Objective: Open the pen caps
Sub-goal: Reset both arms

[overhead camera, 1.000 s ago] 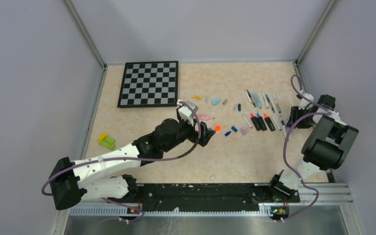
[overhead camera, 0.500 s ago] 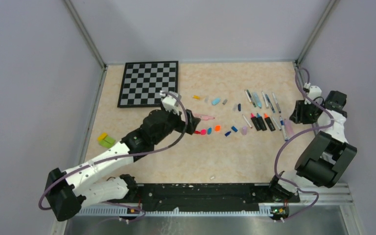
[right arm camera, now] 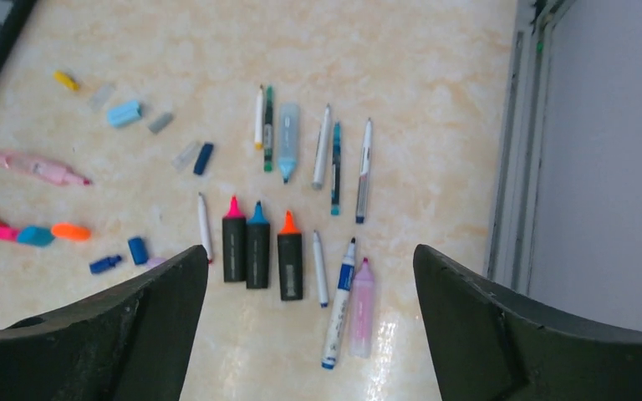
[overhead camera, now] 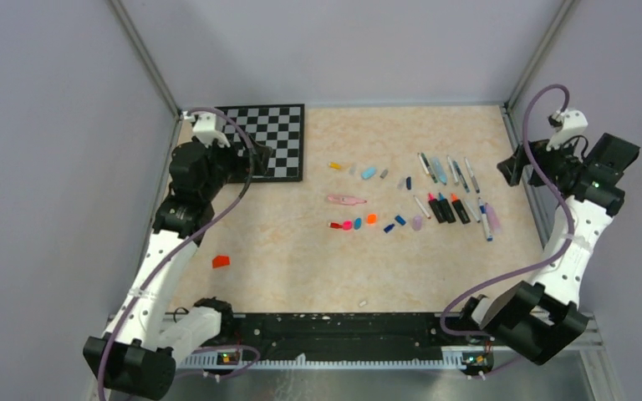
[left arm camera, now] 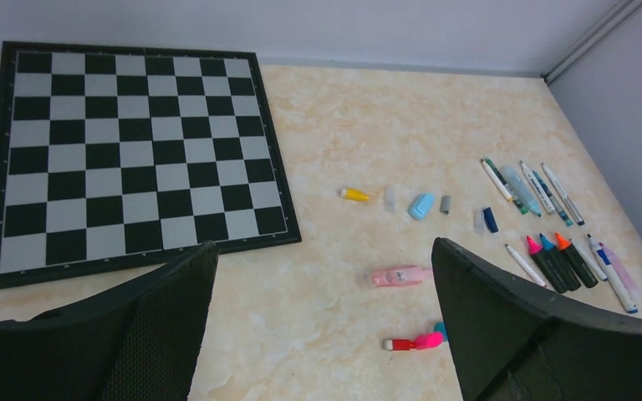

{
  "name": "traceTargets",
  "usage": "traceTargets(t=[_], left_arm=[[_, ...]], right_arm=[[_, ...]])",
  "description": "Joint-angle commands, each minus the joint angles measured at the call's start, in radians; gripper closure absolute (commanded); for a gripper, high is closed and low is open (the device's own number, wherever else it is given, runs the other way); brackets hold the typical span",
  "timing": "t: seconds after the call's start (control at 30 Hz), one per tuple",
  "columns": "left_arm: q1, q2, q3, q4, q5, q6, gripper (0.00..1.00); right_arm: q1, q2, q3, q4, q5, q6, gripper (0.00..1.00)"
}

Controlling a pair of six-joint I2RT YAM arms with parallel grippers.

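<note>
About a dozen loose pen caps point(right arm camera: 124, 113), small stubs in yellow, light blue, grey, dark blue, red, pink, orange and lilac, lie mid-table, right of one chessboard point(overhead camera: 280, 142) and left of three black markers point(right arm camera: 257, 246). Both jaws gape wide and empty: left gripper point(left arm camera: 324, 251) far left, right gripper point(right arm camera: 311, 251) far right, caps well apart between them

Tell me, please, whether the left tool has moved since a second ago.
Yes. In the top view the left tool has swung left and away, from the small coloured plastic pen caps to the black-and-white checkered chessboard, standing open.
</note>
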Motion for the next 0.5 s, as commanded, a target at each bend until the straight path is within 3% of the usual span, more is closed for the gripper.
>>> traceTargets(t=[0.0, 0.2, 0.47], left_arm=[[0.032, -0.053, 0.097, -0.070, 0.081, 0.061, 0.01], [0.035, -0.102, 0.119, -0.120, 0.102, 0.082, 0.01], [0.035, -0.145, 0.127, -0.170, 0.116, 0.090, 0.01]], right_arm=[[-0.011, -0.115, 0.037, 0.139, -0.003, 0.226, 0.10], [-0.011, -0.149, 0.124, 0.081, -0.018, 0.324, 0.10], [-0.011, -0.236, 0.078, 0.163, 0.013, 0.448, 0.09]])
